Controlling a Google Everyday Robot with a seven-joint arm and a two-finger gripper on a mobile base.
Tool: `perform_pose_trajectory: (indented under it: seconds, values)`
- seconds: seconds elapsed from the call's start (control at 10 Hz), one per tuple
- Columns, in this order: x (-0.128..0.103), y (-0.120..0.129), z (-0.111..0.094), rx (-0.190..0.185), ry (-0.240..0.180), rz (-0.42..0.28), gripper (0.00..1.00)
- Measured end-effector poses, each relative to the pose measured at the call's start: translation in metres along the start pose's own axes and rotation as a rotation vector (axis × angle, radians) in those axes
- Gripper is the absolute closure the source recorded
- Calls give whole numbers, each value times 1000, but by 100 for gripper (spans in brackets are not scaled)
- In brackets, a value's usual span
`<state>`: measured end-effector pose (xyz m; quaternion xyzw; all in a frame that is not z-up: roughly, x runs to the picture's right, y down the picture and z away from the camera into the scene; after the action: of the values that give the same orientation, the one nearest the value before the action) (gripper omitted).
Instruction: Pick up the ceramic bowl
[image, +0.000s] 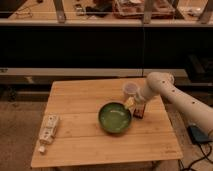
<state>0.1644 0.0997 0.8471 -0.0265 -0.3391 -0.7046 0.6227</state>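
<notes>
The ceramic bowl (115, 118) is round, shallow and glossy green. It sits on the wooden table (80, 147), right of centre. My gripper (131, 103) hangs at the end of the white arm (170, 92), which reaches in from the right. The gripper is at the bowl's far right rim, close to it or touching it. A small white cup (129, 89) stands just behind the gripper.
A small dark container (140, 111) stands right of the bowl, under my arm. A white packet (48, 129) lies near the table's left edge. A dark shelf and counter run behind the table. A cable lies on the floor at the right.
</notes>
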Motion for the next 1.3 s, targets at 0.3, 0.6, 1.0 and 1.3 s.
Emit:
perform_pose_trajectory:
  seconds: [0.3, 0.6, 1.0, 1.3]
  values:
    - [-12, 2, 15, -10, -43, -9, 47]
    - [-21, 1, 33, -10, -84, -3, 47]
    - [-23, -9, 45, 14, -112, 0, 47]
    - [-24, -17, 56, 31, -141, 2, 47]
